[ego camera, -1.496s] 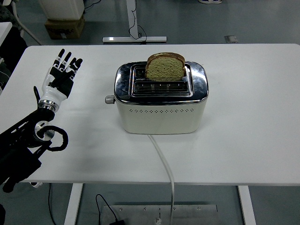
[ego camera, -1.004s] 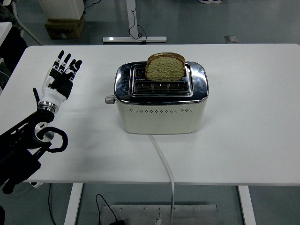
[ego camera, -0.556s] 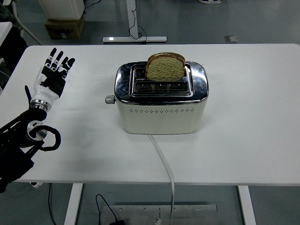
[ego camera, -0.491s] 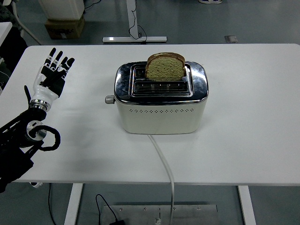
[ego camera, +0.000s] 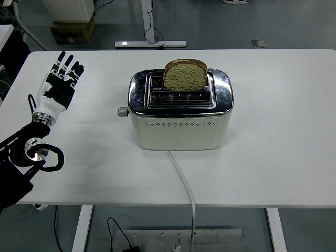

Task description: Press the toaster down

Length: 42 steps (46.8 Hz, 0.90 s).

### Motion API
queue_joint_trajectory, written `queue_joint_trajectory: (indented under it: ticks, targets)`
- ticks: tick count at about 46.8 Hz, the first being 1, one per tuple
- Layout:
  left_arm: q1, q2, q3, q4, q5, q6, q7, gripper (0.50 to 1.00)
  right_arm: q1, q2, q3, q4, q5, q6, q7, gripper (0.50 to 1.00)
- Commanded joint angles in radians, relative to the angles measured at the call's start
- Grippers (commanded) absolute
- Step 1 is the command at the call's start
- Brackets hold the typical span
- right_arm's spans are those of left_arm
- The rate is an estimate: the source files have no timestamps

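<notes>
**Hand far from the toaster lever**

The cream and shiny silver toaster (ego camera: pixel 180 107) sat mid-table, brown bread (ego camera: pixel 185 74) poking up. Its small grey lever (ego camera: pixel 122 111) stuck out toward the table's left edge. The black-and-white left hand (ego camera: pixel 57 87) hovered there, fingers spread, holding nothing, well apart from the lever.
</notes>
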Motion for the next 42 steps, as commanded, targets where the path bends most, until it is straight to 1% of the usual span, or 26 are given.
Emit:
queue_joint_trajectory:
  ticks: [1,5,9,12,16,25,28,33,38,42]
  targets:
    - [-0.005,0.021,0.003,-0.01,0.023,0.006,0.002,1.0,0.0,0.0,0.0,0.0,0.0,0.0,0.0,0.998]
    - [-0.007,0.045,0.01,-0.03,0.08,0.02,0.002,1.0,0.0,0.0,0.0,0.0,0.0,0.0,0.0,0.998]
    - [-0.007,0.062,0.012,-0.048,0.135,0.053,0.002,1.0,0.0,0.0,0.0,0.0,-0.002,0.0,0.0,0.998]
    - [-0.002,0.091,0.013,-0.068,0.168,0.075,0.002,1.0,0.0,0.0,0.0,0.0,0.0,0.0,0.0,0.998]
    - [0.001,0.128,0.015,-0.104,0.211,0.083,0.002,1.0,0.0,0.0,0.0,0.0,0.0,0.0,0.0,0.998]
    - [-0.007,0.193,0.027,-0.114,0.283,0.116,0.002,1.0,0.0,0.0,0.0,0.0,0.0,0.0,0.0,0.998]
    - [-0.007,0.228,0.043,-0.136,0.284,0.112,-0.001,1.0,0.0,0.0,0.0,0.0,-0.002,0.0,0.0,0.998]
    - [-0.013,0.297,0.095,-0.222,0.284,0.092,-0.007,1.0,0.0,0.0,0.0,0.0,0.0,0.0,0.0,0.998]
    - [-0.033,0.345,0.144,-0.297,0.286,0.024,-0.007,1.0,0.0,0.0,0.0,0.0,0.0,0.0,0.0,0.998]
    - [-0.041,0.36,0.173,-0.324,0.301,0.006,-0.006,1.0,0.0,0.0,0.0,0.0,0.0,0.0,0.0,0.998]
